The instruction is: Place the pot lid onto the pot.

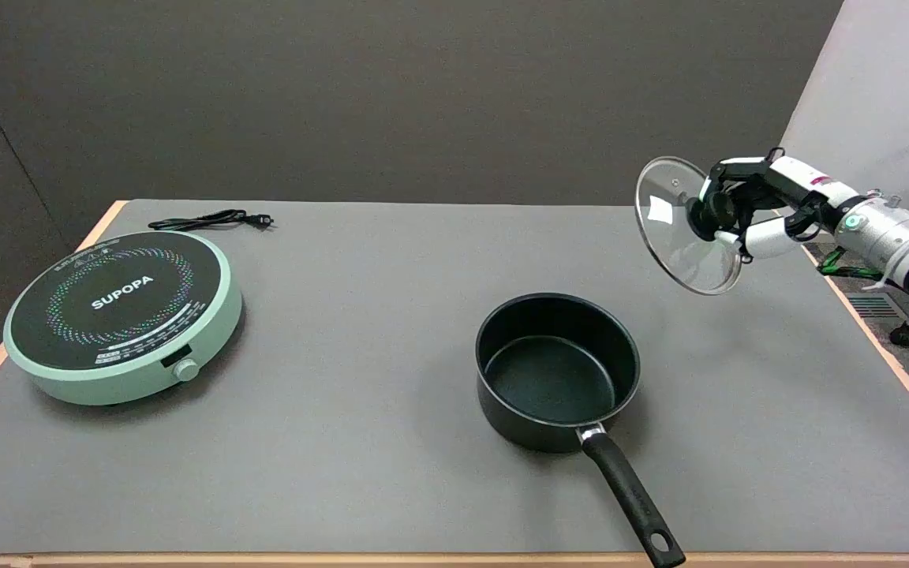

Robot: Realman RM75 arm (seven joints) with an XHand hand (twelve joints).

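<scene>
Head view shows the right hand [746, 213] at about two o'clock in the picture, held in the air above the counter [391, 268]. Its fingers [766, 237] are clamped around the black knob at the centre of the pot lid [679, 237], which hangs tilted nearly on edge, well clear of the surface.

That lid is clear glass with a metal rim, so it is likely stiff, fairly light, smooth and breakable if dropped or knocked against the pot's rim. The knob looks like the only sound place to hold it, and the hand already has it there.

The pot [557, 371] sits right of centre, at about seven o'clock from the lid and well apart from it. It is a black saucepan, open and upright, with nothing visible inside; its handle points toward five o'clock.

At nine o'clock a green induction cooker [119, 315] rests on the counter, with a black power cord [210, 220] lying just behind it.
</scene>
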